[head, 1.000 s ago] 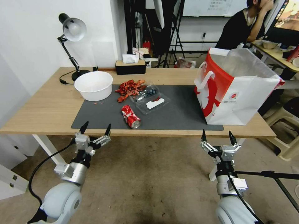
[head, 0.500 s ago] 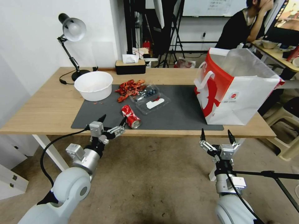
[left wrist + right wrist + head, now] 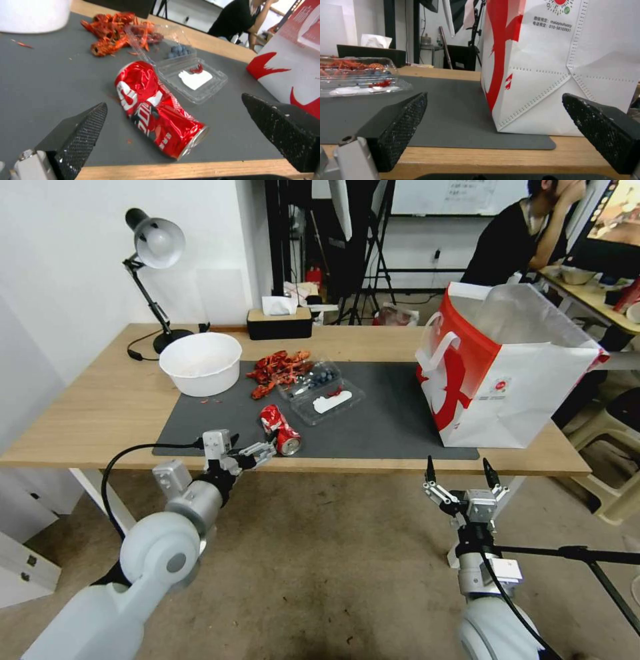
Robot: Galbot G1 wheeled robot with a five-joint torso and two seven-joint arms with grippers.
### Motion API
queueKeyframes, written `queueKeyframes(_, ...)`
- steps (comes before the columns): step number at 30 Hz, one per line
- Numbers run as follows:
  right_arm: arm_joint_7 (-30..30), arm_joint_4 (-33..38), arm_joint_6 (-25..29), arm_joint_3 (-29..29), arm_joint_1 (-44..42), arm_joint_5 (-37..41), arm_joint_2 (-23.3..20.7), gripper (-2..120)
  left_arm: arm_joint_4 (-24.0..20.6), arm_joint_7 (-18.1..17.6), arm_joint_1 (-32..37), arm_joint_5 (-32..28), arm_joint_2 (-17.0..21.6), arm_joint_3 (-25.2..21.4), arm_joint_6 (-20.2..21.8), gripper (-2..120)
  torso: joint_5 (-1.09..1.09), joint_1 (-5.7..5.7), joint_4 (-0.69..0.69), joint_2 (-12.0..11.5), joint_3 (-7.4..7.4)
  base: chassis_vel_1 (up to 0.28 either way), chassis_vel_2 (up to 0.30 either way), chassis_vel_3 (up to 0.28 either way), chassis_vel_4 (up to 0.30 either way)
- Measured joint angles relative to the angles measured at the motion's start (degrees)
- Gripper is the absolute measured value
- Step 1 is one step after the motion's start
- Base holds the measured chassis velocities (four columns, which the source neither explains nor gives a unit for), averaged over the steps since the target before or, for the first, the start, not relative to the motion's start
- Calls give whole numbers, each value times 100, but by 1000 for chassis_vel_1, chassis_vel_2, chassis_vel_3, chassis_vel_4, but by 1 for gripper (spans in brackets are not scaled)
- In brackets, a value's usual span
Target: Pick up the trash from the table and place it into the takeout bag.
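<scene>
Wooden table, left pincer spread before crushed can, right pincer spread, low.

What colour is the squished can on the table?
The crushed soda can is shiny red with white lettering and a silver end. It shows best in the left wrist view.

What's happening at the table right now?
The left tool, fingers open, sits at the front edge of the light-wood table, lined up on the crushed red soda can lying on the dark grey mat. Nothing is gripped. The right tool waits open below the white-and-red paper takeout bag.
</scene>
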Motion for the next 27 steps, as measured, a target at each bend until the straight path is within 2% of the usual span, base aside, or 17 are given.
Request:
queueKeyframes(3, 0, 11, -6, 2, -4, -1, -3, 100, 79, -77, -152, -59, 0, 100, 46, 100, -1, 0, 0, 0, 0, 0, 0, 0, 0)
queueKeyframes(5, 0, 26, -10, 16, -10, -2, -3, 100, 171, -310, -470, -307, -2, 283, 201, 100, 0, 0, 0, 0, 0, 0, 0, 0, 0)
queueKeyframes(6, 0, 26, -10, 16, -10, -2, -3, 100, 171, -310, -470, -307, -2, 283, 201, 100, 0, 0, 0, 0, 0, 0, 0, 0, 0)
queueKeyframes(9, 2, 26, -12, 24, -15, -6, 11, 100, 253, -671, -803, -467, -10, 538, 422, 100, 0, 0, 0, 0, 0, 0, 0, 0, 0)
queueKeyframes(10, 2, 26, -12, 24, -15, -6, 11, 100, 253, -671, -803, -467, -10, 538, 422, 100, 0, 0, 0, 0, 0, 0, 0, 0, 0)
queueKeyframes(13, 2, 22, -12, 27, -12, -13, 34, 100, 280, -1100, -1080, -775, -22, 733, 673, 100, 0, 0, 0, 0, 0, 0, 0, 0, 0)
queueKeyframes(14, 2, 22, -12, 27, -12, -13, 34, 100, 280, -1100, -1080, -775, -22, 733, 673, 100, 0, 0, 0, 0, 0, 0, 0, 0, 0)
queueKeyframes(19, 3, 17, -15, 30, 6, -16, 57, 100, 424, -1586, -1338, -973, -49, 1021, 847, 99, 0, 0, 0, 0, 0, 0, 0, 0, 0)
queueKeyframes(27, 5, 2, -17, 39, 12, -20, 79, 100, 585, -1957, -1593, -1079, -109, 1298, 946, 98, 0, 0, 0, 0, 0, 0, 0, 0, 0)
